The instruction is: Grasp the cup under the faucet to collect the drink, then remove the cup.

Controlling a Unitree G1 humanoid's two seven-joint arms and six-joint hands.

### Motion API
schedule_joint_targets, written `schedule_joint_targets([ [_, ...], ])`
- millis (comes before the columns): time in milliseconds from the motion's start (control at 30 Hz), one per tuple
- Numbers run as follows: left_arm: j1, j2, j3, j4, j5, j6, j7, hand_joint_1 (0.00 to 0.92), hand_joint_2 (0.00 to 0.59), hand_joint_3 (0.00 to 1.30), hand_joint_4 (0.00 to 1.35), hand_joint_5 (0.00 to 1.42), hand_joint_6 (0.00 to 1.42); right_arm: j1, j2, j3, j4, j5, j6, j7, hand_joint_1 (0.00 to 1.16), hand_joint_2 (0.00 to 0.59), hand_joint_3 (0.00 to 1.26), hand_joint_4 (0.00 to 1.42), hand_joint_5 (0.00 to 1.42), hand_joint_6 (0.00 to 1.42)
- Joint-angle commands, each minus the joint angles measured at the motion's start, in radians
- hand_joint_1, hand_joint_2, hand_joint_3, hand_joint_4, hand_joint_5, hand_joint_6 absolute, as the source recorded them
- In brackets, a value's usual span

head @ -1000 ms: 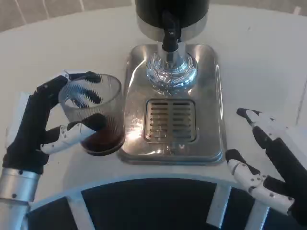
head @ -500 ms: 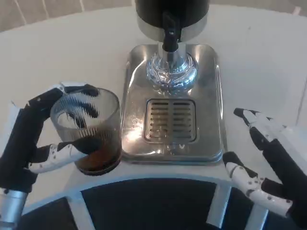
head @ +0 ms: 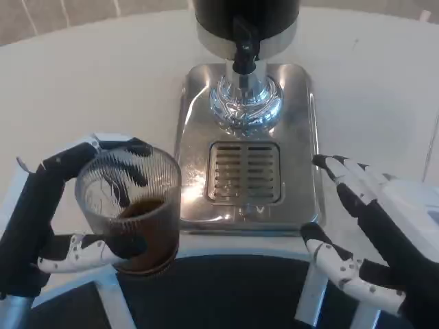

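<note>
**Desk:** What's changing since a second ago?

**Me:** I'm seeing the cup (head: 130, 209) coming further away from the drip tray (head: 247, 147). A second ago it was sitting right against the tray's left edge; now it's lower in my view, near the counter's (head: 75, 82) front edge, just apart from the tray's front left corner. It's looking tilted a little toward the camera, and I'm seeing the dark drink pooling in the bottom. Its base is lifted off the counter.

**Desk:** And the left robot hand?

**Me:** The left robot hand (head: 65, 212) is holding the cup, black fingers (head: 120, 147) wrapping round the far side of the ribbed wall, the thumb (head: 75, 252) pressing the near side low down. The forearm is running down toward the bottom left corner, lower than before.

**Desk:** The right one?

**Me:** The right robot hand (head: 363, 233) is lying open at the tray's front right corner, holding nothing, fingers spread and pointing up and left. It's sitting closer to the tray than a second ago, fingertips just beside its right edge.

**Desk:** The faucet?

**Me:** The faucet (head: 243, 48) is standing over the chrome base at the back of the tray, well apart from the cup.
</note>
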Motion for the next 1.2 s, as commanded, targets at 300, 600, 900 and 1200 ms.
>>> schedule_joint_targets([
  [300, 0.039, 0.009, -0.003, -0.058, -0.009, -0.085, -0.014, 0.580, 0.032, 0.94, 1.10, 1.24, 0.46, 0.013, 0.046, 0.041, -0.014, -0.015, -0.087, 0.021, 0.14, 0.494, 0.02, 0.00, 0.00, 0.00],
  [600, 0.065, 0.011, -0.011, -0.067, -0.015, -0.092, -0.027, 0.581, 0.032, 0.94, 1.09, 1.24, 0.46, 0.053, 0.058, 0.118, -0.014, -0.077, -0.155, 0.012, 0.14, 0.495, 0.02, 0.00, 0.00, 0.00],
  [900, 0.070, 0.014, -0.009, -0.064, -0.018, -0.106, -0.040, 0.581, 0.032, 0.94, 1.08, 1.24, 0.46, 0.104, 0.068, 0.197, -0.014, -0.135, -0.190, 0.001, 0.13, 0.497, 0.02, 0.00, 0.00, 0.00],
  [1200, 0.079, 0.018, -0.008, -0.067, -0.028, -0.107, -0.045, 0.581, 0.032, 0.93, 1.08, 1.24, 0.46, 0.131, 0.074, 0.226, -0.014, -0.160, -0.199, -0.015, 0.15, 0.503, 0.02, 0.00, 0.00, 0.00],
])
